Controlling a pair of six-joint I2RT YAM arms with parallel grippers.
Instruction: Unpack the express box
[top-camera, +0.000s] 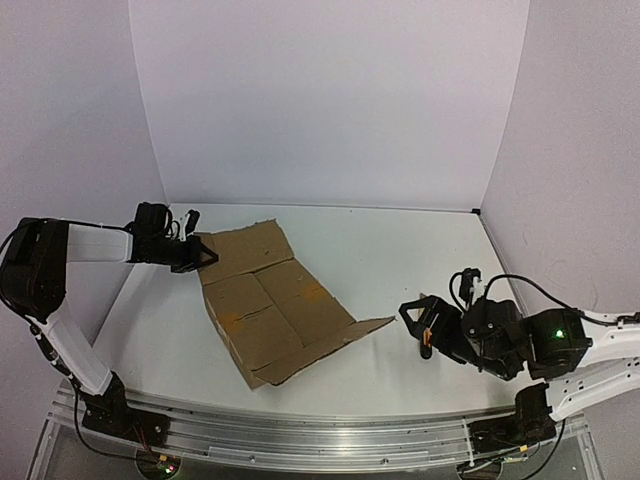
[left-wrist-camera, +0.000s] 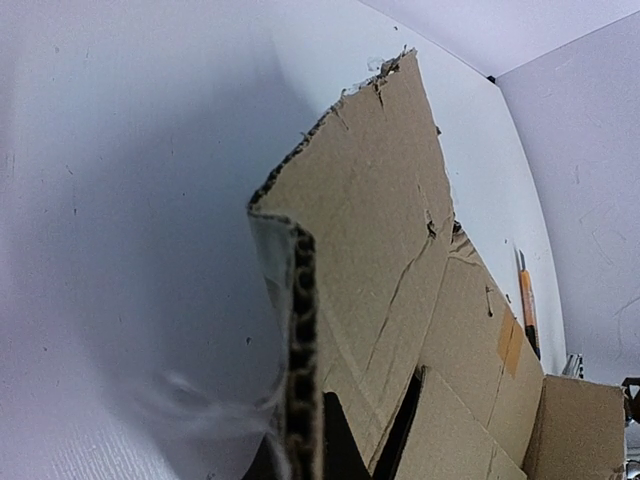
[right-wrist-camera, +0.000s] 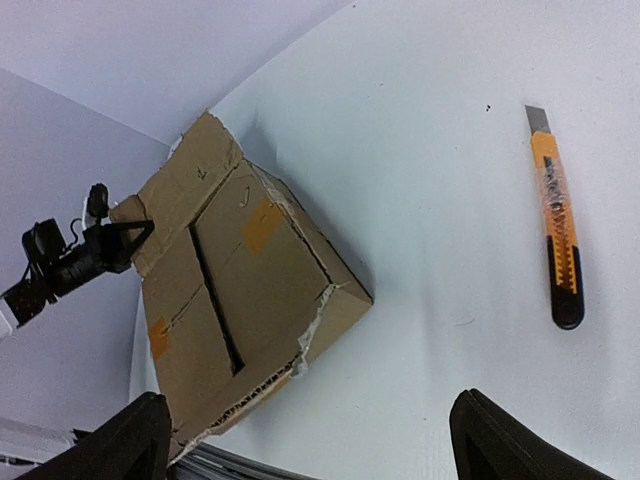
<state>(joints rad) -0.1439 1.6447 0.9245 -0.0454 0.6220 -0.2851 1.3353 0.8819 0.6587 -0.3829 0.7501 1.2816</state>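
Left arm (top-camera: 95, 245) stretched low across the bench (top-camera: 400, 260). Left jaws pressed together on a corner flap of the express box (top-camera: 270, 300), the cardboard edge right between them. The rest of the box lies just ahead of them, apparently tipped up on that side, centre seam gaping.

Right arm (top-camera: 560, 345) crouched low. Right jaws spread wide, holding nothing; the box is ahead-left of them, a flap close by. Orange utility knife (right-wrist-camera: 555, 230) flat on the bench, ahead-right of the right jaws.

Step, as I read it: opening the flaps, left anchoring. Next: right jaws reach a free flap, catch its edge, fold it back.
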